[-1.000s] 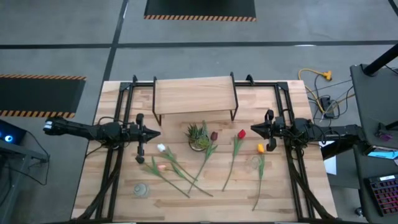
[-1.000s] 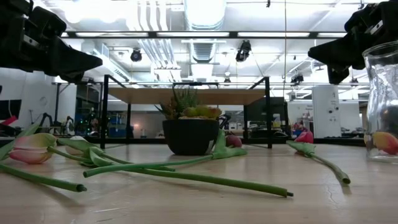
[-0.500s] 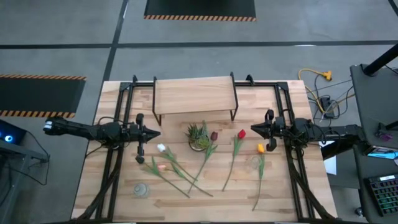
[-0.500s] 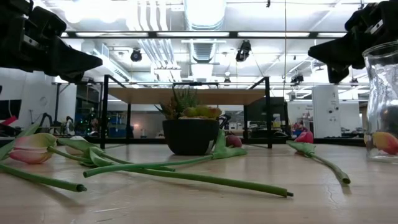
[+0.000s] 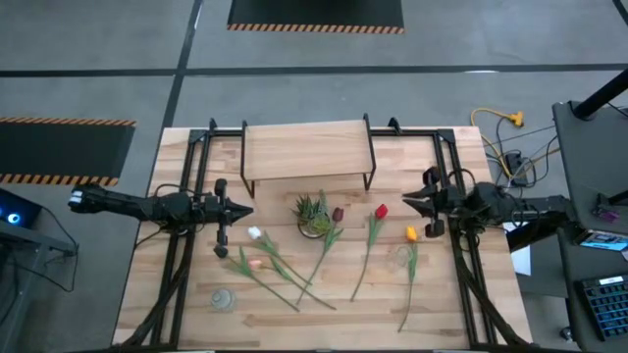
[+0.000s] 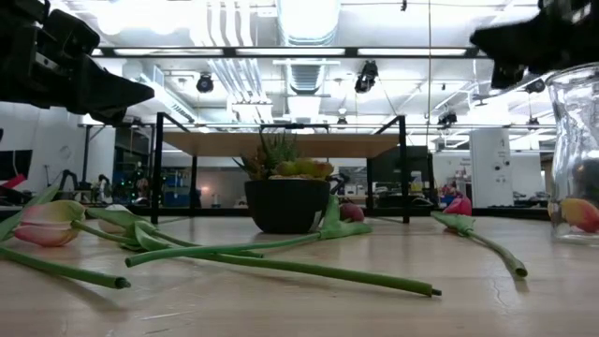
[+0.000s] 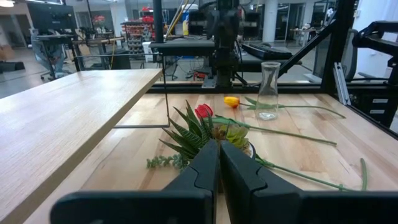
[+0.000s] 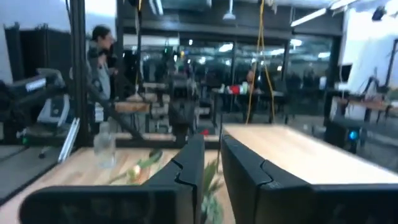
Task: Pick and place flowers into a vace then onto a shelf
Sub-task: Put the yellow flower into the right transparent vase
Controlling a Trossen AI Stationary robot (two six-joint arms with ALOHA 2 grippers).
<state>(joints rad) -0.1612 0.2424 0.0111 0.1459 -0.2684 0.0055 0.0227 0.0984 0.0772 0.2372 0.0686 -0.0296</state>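
Looking down from the high view, I see my right gripper (image 5: 411, 202) hanging over the table's right side, tips pointing toward the centre. The yellow tulip (image 5: 411, 233) lies just below and toward me from those tips, its stem (image 5: 408, 284) running on toward the front edge, so its long axis sits roughly square to the gripper's reach. The red tulip (image 5: 380, 211) is near too, slightly further in. My left gripper (image 5: 245, 209) waits well apart on the left, nearest the white tulip (image 5: 254, 233); I judge the right arm the closer one for the yellow flower. The shelf (image 5: 306, 149) stands at the back, with nothing on it.

From the low view, the clear vase (image 6: 577, 150) stands upright at the right edge, with no stem in it that I can see, and the right arm hangs above it.

Through the left wrist view, my left fingers (image 7: 205, 165) are clenched together on nothing.

Through the right wrist view, my right fingers (image 8: 189, 163) show a narrow gap and grasp nothing; no tulip lies between them.
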